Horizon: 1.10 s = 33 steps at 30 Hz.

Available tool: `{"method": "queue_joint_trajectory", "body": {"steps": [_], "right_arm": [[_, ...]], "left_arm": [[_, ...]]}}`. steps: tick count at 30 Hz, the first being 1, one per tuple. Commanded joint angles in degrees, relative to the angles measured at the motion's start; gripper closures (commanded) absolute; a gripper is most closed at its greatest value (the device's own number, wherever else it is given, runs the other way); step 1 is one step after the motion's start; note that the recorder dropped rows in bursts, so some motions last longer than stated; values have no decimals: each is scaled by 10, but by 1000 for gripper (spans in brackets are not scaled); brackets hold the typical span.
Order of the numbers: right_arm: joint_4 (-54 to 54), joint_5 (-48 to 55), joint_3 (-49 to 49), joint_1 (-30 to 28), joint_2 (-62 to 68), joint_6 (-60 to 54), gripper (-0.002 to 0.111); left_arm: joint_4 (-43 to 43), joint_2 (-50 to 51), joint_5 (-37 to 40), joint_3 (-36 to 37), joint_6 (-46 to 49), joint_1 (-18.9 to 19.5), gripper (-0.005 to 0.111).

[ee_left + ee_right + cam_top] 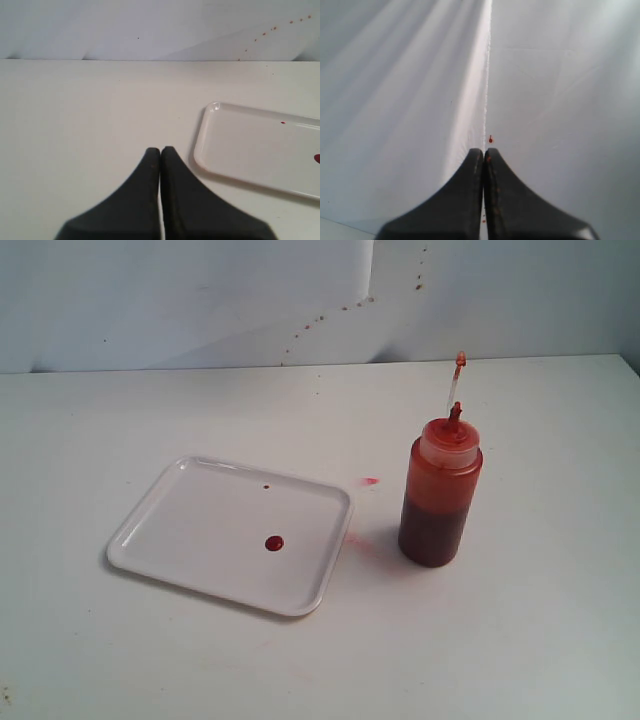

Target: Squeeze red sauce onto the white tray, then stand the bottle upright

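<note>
the squeeze bottle [440, 492] stands upright on the white table [540, 640], off at three o'clock from the white tray [180, 530], near it but not touching. its nozzle points up and the thin tethered tip cap [459, 362] pokes above it, uncapped. on the tray there's a round blob of red sauce [274, 543] sitting just toward four o'clock of the tray's middle, plus a tiny droplet [266, 487] up toward twelve. a faint pink smear [370, 481] marks the bare table between tray and bottle.

neither arm shows in the exterior view. the left gripper [160, 150] has its dark fingers pressed together on nothing, hovering over bare table with the tray's corner [215, 107] off to its two o'clock. the right gripper [483, 151] is pressed together too, empty, aimed at the pale backdrop; small red flecks sit on its fingers.

by the look of it, both halves of the job are done: sauce down, bottle standing. what could still go wrong? the bottle is tall and narrow, so any arm sweeping through low could clip it and tip it, and with the nozzle open it would spill. stained fingers could also leave marks on whatever they brush.
</note>
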Motion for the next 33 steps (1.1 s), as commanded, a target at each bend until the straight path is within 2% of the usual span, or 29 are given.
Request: {"method": "queue_joint_trajectory", "body": {"steps": [1,25,26,30,33], "right_arm": [[1,-1,4,3,-2,1,108],[-3,-13,4,1,-12,0,108],[-3,-15,4,-6,-19,-1,108],[-3,-8,65,-143,-107,-1,108],[-3,-10,104,-168,-124,0,108]], "left_arm": [[-7,-1,-3,3,-4,1,105],[-7,-1,-3,3,-2,1,105],[-7,-1,-3,3,-2,1,105],[-7,-1,-3,3,-2,1,105],[-7,-1,-3,3,-2,1,105]]}}
